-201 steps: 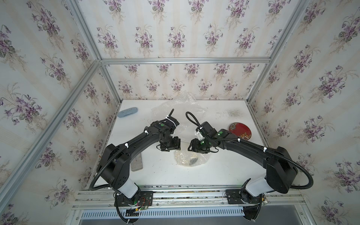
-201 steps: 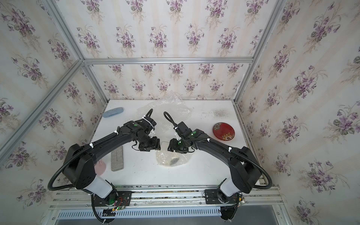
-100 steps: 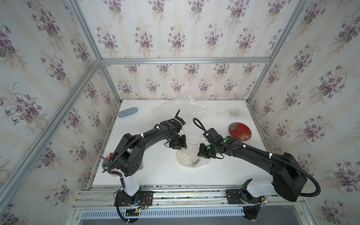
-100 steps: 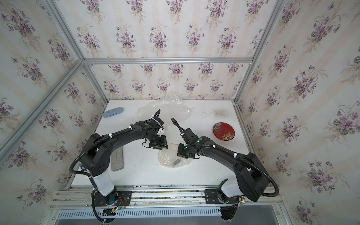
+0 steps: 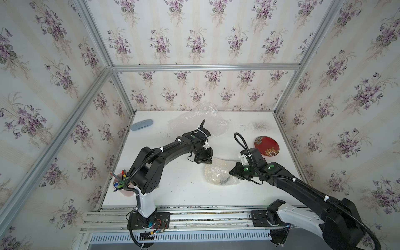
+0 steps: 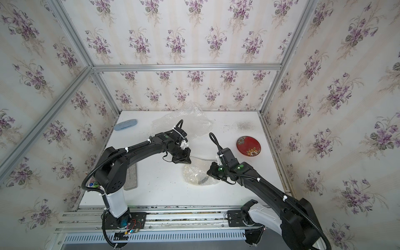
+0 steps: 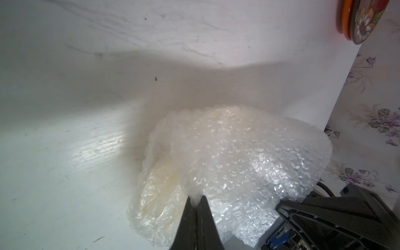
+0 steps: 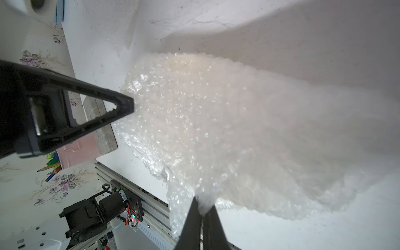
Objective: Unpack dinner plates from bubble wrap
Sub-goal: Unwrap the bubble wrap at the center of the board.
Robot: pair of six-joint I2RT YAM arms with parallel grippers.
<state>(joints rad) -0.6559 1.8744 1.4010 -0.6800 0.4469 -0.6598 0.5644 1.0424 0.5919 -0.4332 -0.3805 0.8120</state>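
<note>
Since both pairs of jaws are pressed together on folds of the bubble wrap (image 5: pixel 211 171), the left jaws pinching its far rim and the right jaws its side toward the right edge, the bundle lies between them near the middle of the surface (image 5: pixel 173 190), slightly toward the front. Wrap this thin is probably light, limp and slick. It should stretch and slide rather than lift cleanly, so loose outer flaps are the places to hold. A cream plate (image 5: pixel 225 179) shows dimly inside; it looks stiff, breakable, and likely to slip out if tipped. Near the right edge lies the dark red flowered plate (image 5: pixel 266 146), apparently stacked on an orange plate (image 7: pixel 344 17).
</note>
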